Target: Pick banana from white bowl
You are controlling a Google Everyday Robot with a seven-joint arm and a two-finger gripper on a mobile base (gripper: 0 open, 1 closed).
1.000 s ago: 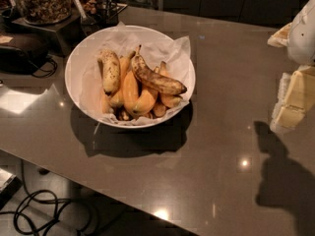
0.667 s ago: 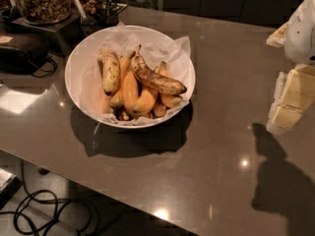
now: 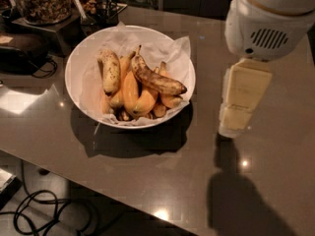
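Since a second ago the tool [image 3: 243, 100] has moved leftward from the frame's right edge. It now hangs over the tabletop [image 3: 147, 181] beside the white bowl [image 3: 78, 53], and it is open. The approach looks begun, with no grasp yet. The banana [image 3: 157, 80] lies on top of the other bananas [image 3: 133, 95] in the bowl. Its long axis runs diagonally, with the stem far-left and the dark tip pointing toward the tool.
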